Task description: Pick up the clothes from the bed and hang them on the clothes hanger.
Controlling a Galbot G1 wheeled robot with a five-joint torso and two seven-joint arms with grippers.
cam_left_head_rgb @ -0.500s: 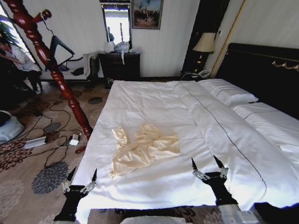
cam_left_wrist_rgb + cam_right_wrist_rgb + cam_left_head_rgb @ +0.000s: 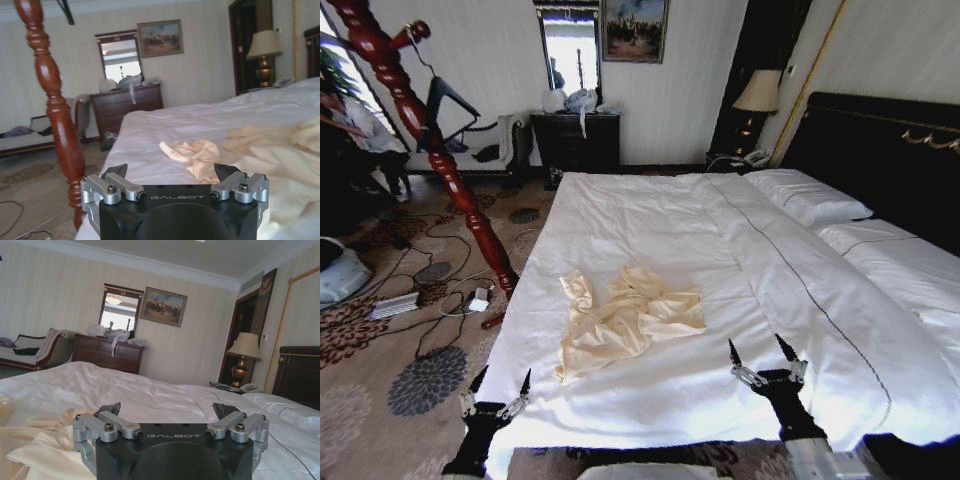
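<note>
L claw (image 2: 498, 390) is lowering at the bed (image 2: 650, 215) edge vs half a sec ago, fingers spread, empty. R claw (image 2: 761, 357) is holding position, also released. Clothes (image 2: 625, 318) are lying crumpled mid-bed (untouched), hanger (image 2: 445, 100) is waiting on the stand (image 2: 440, 150); grasp not started.

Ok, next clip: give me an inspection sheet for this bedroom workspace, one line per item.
Surface: bed, white duvet, lightly wrinkled.
Job's things: clothes, cream, crumpled on the bed near its foot; clothes hanger, black, hooked on the wooden stand.
Clutter: nothing seen on the bed besides pillows.
Grippers: left gripper open, at the bed's foot corner; right gripper open, over the near long edge; both empty.
Cables: loose cables across the carpet by the stand.
Surroundings: dresser, lamp, painting.
</note>
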